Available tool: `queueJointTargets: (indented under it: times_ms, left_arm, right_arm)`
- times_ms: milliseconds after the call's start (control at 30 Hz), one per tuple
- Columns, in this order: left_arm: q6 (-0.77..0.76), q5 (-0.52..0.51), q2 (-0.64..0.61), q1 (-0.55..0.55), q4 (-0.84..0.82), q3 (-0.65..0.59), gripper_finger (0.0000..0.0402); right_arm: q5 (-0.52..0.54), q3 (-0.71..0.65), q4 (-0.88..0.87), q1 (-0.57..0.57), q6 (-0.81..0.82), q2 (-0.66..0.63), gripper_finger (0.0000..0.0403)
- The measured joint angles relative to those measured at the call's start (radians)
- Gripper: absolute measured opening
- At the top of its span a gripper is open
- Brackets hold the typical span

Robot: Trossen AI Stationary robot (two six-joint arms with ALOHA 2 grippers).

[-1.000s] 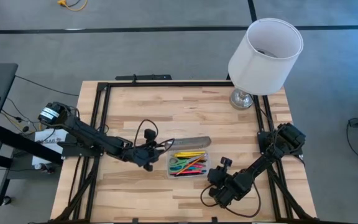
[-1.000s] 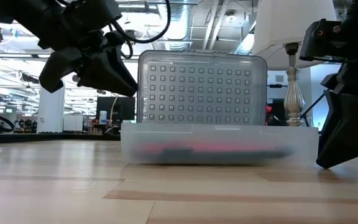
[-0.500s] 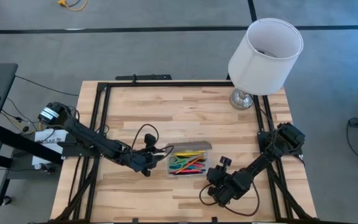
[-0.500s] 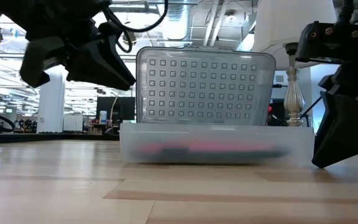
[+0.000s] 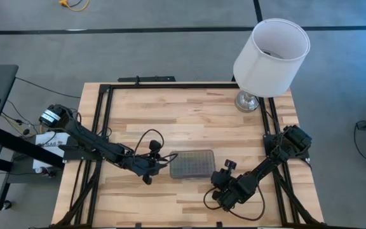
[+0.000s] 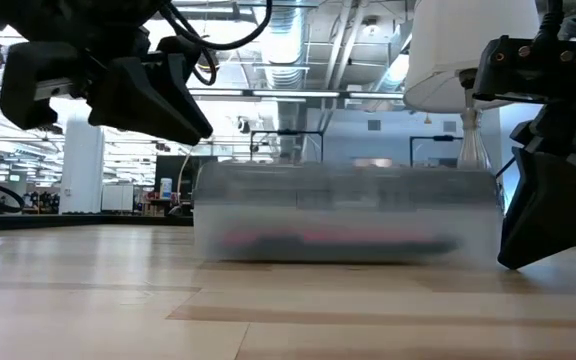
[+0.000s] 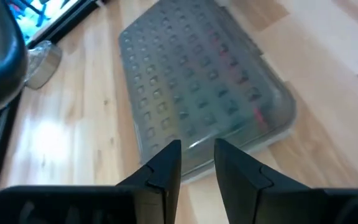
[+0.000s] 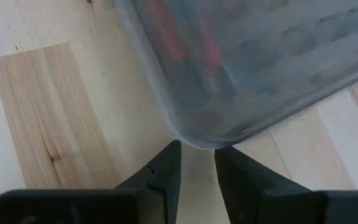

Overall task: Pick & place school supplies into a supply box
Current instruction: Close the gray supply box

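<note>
Two grippers flank the supply box [image 5: 192, 164], lid down, mid-table.

No legible writing or brand on any item. Coloured school supplies [image 7: 253, 115] show faintly through the dotted lid. Left gripper [image 5: 161, 160] sits just beside the box's left end, fingers [image 7: 163, 165] slightly spread with a narrow gap, pinching nothing. Right gripper [image 5: 220, 183] is near the box's right front corner, fingers [image 8: 166, 168] slightly apart, empty. White lamp [image 5: 269, 57] stands well behind the box at the table's [image 5: 170, 114] far right corner; nothing lies between the box and either gripper.
</note>
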Motion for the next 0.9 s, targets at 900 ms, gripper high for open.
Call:
queueJointTargets:
  times_ms: [900]
  left_arm:
    - [-0.046, 0.130, 0.001, 0.066, 0.228, 0.000, 0.0091]
  right_arm:
    - [0.000, 0.000, 0.102, -0.031, -0.103, 0.000, 0.0092]
